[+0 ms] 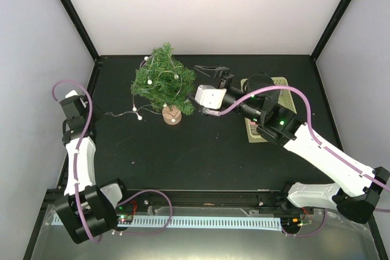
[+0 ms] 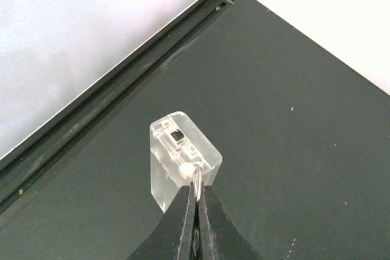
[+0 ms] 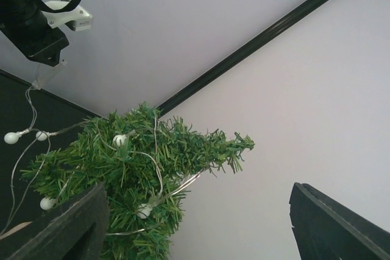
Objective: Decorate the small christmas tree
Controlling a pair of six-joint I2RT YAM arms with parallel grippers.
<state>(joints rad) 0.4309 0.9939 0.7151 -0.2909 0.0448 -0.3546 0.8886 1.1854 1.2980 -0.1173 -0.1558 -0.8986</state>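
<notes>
Shut tight in the left gripper [image 2: 196,192] on the thin wire of the light string [image 1: 139,117], at the end of its clear plastic box [image 2: 181,150], by the table [image 1: 201,147] edge at left. Spread wide and holding nothing in the right gripper [image 3: 198,211], just right of the small christmas tree [image 1: 163,83]. Upright toward the table's back, left of centre, strung with white bulbs [image 3: 120,140].

Open at 6 o'clock, blocked at 3 and 9.
From the bushy dark green small christmas tree [image 1: 163,83], a thin wire string of white bulbs [image 1: 135,109] trails toward 9 o'clock and the white right arm [image 1: 323,147] closes 3 o'clock; the black table [image 1: 201,156] lies bare toward 6.
</notes>
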